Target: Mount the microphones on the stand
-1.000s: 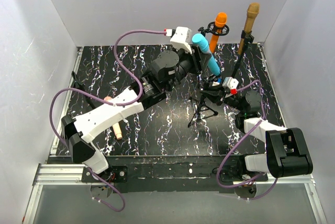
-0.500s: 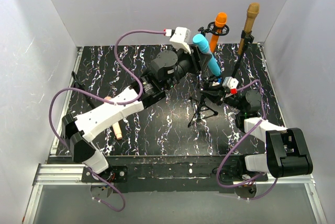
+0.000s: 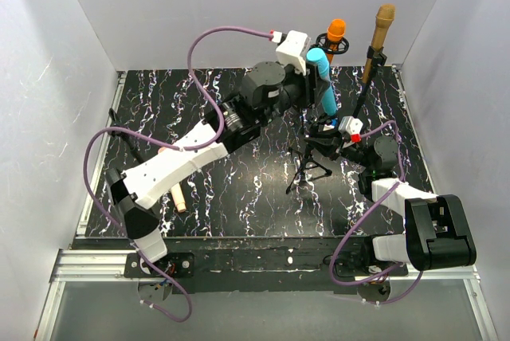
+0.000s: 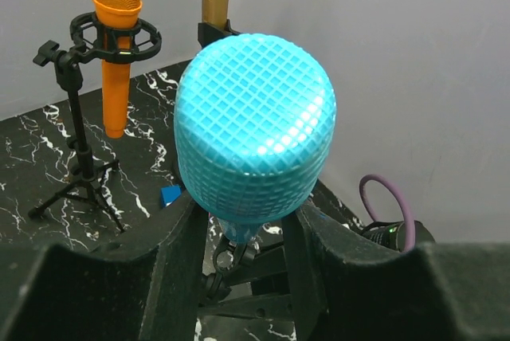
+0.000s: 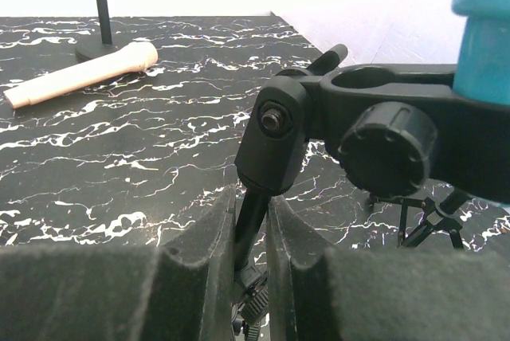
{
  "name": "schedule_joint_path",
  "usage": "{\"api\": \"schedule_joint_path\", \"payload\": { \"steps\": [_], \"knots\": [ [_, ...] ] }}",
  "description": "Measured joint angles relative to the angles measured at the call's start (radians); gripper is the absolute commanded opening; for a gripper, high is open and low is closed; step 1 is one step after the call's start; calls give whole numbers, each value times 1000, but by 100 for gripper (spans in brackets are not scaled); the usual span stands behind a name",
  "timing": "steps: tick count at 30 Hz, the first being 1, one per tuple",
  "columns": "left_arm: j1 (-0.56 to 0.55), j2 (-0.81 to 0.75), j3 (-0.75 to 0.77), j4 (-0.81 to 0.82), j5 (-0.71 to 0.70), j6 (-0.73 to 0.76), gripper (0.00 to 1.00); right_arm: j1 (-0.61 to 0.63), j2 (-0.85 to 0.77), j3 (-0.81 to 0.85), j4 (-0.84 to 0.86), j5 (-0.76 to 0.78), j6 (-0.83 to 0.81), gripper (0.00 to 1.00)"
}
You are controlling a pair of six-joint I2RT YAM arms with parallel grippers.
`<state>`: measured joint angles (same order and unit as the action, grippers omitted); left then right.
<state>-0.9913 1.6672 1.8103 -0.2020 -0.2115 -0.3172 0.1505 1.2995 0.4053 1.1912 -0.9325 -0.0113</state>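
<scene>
- Between the left fingers [image 3: 309,88] stands the blue mic [image 4: 255,134], head up, gripped on its body just under the head; these fingers are part open, spread no wider than the mic they hold
- Below those fingers the blue mic slants down toward the right fingers [image 5: 217,265], and its tail meets the far side of the clip [image 5: 382,110] on the near stand [image 3: 307,167]; I cannot tell whether the tail sits inside the clip
- The right fingers are all but closed, pinching the thin post of the near stand just under the clip's pivot; the stand's tripod feet rest on the worktop [image 3: 239,190] close below them
- Beyond the left fingers, in that wrist's view to the left of the blue head, the orange mic [image 4: 115,30] hangs upright in the ring stand [image 4: 76,150], head on top, apart from the fingers
- Straight past the blue head the gold mic [image 3: 381,30] is upright on the far stand [image 3: 368,78], near the back right corner of the worktop and well apart from both pairs of fingers
- Far to the left of the right fingers the pink mic [image 5: 80,74] lies flat on the worktop, its head just beside the foot of a round-base stand [image 5: 100,38]
- Under the left fingers, near the ring stand's feet, a small blue block [image 4: 170,195] sits on the worktop
- A purple cable [image 4: 386,197] loops just right of the left fingers
</scene>
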Motion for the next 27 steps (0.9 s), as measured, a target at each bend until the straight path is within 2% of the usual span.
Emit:
{"api": "schedule_joint_path", "payload": {
  "steps": [3, 5, 18, 27],
  "knots": [
    [0, 62, 112, -85, 22, 25, 0, -1, 0, 1, -3, -1, 0, 1],
    [0, 79, 135, -105, 29, 28, 0, -1, 0, 2, -4, -2, 0, 1],
    [35, 74, 89, -70, 33, -101, 0, -4, 0, 5, -11, -8, 0, 1],
    [51, 121, 163, -127, 97, -105, 0, -5, 0, 5, -11, -9, 0, 1]
  ]
}}
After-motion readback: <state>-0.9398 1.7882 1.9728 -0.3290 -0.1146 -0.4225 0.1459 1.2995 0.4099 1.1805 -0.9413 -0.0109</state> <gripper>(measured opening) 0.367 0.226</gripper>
